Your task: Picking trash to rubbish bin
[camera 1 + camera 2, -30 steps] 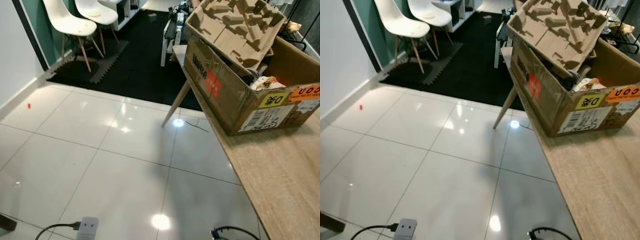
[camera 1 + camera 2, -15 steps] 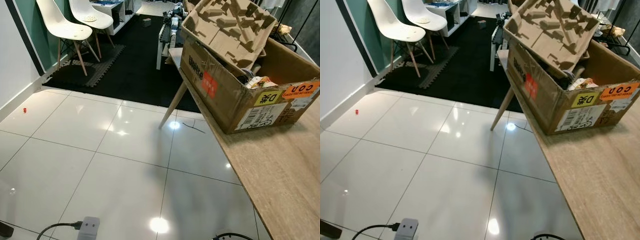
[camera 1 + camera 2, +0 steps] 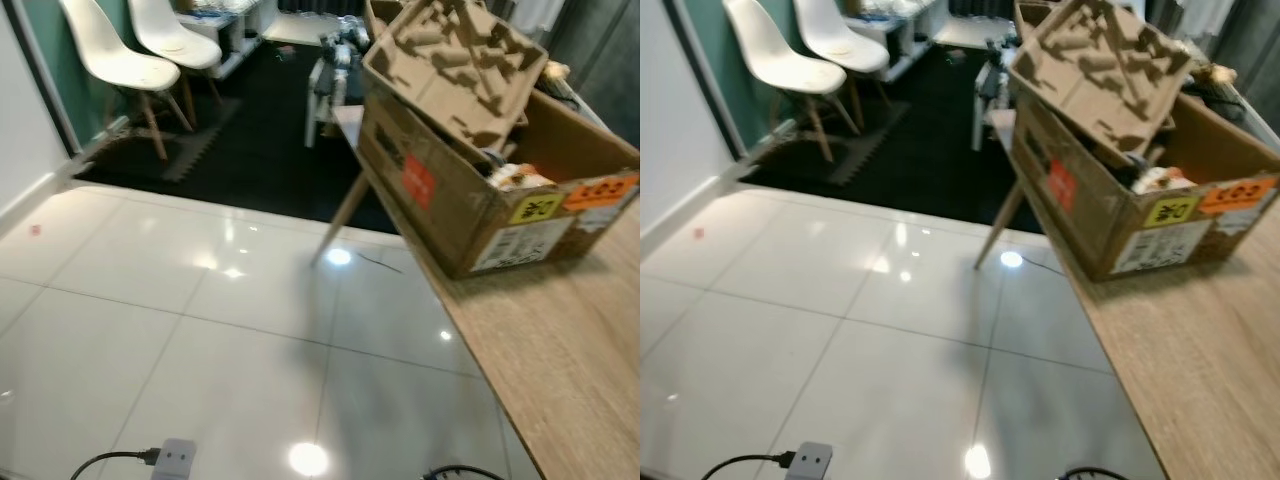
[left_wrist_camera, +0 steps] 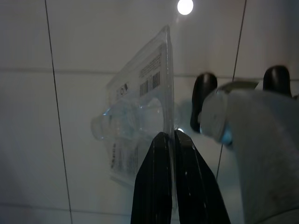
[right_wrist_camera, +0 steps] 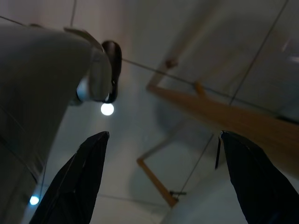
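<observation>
Camera view has shifted slightly since 0.5 s ago and is now blurred; the scene's items keep their places. Left gripper [image 4: 167, 140] hangs above the white tiled floor [image 3: 200, 330], fingers pinched together on a clear plastic blister pack with a barcode label [image 4: 138, 126]. Right gripper [image 5: 163, 182] hangs with fingers spread wide, nothing between them. Brown cardboard box [image 3: 470, 200] sits on the light wooden table [image 3: 560, 340] at right; a moulded brown pulp tray [image 3: 450, 60] lies tilted on top, with mixed packaging inside, too blurred to identify. Two white chairs [image 3: 120, 65] stand far left.
</observation>
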`<state>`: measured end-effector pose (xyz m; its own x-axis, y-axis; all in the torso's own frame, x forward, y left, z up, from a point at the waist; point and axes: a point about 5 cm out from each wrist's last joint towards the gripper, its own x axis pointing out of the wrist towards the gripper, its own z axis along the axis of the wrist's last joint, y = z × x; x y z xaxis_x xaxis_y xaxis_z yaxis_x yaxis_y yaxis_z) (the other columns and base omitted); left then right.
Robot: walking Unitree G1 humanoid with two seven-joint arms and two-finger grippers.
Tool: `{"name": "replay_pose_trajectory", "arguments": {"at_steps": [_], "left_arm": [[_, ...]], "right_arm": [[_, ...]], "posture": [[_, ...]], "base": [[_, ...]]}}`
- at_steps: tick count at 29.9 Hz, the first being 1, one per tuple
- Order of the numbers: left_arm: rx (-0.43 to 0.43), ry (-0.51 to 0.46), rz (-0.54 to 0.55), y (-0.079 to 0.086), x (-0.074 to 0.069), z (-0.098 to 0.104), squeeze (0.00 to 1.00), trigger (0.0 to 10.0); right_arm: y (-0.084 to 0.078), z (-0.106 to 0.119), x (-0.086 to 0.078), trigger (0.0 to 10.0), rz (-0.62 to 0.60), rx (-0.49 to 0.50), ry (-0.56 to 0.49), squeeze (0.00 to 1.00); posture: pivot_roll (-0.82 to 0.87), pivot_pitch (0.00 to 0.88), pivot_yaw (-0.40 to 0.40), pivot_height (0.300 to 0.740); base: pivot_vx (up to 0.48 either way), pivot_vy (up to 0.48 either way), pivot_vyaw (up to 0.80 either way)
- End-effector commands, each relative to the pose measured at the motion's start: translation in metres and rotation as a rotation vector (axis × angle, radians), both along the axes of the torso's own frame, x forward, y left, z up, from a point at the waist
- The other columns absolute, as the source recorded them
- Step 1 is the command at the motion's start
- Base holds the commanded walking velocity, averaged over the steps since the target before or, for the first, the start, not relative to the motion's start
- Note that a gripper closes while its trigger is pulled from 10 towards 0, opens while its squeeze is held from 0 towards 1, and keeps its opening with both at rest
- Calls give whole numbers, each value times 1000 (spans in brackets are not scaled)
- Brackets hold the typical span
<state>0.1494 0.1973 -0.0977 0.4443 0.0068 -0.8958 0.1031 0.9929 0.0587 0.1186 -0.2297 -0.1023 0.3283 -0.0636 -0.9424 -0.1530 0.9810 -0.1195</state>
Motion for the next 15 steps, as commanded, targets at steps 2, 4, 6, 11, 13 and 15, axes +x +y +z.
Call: {"name": "replay_pose_trajectory", "arguments": {"at_steps": [2,4,6,11,13,15], "left_arm": [[-2,25,-6,-1,-7,-3,0,10000],[-2,26,-6,-1,-7,-3,0,10000],[-2,26,-6,-1,-8,-3,0,10000],[-3,27,-6,-1,-8,-3,0,10000],[-5,29,-11,-3,-8,-3,0,10000],[-6,29,-12,-3,-8,-3,0,10000]], "right_arm": [[-1,1,2,10000,-11,3,-6,0],[-2,1,2,10000,-11,3,-7,0],[-2,1,2,10000,-11,1,-7,0],[-3,1,1,10000,-12,-3,-6,0],[-6,1,0,10000,-18,-10,-3,0],[-6,1,0,10000,-21,-14,-2,0]], "posture": [[9,69,-36,740],[9,69,-36,740],[7,70,-40,740],[7,70,-40,740],[2,71,-39,740],[0,72,-39,740]], "base": [[375,0,0],[375,0,0],[375,0,0],[373,0,0],[373,0,0],[375,0,0]]}}
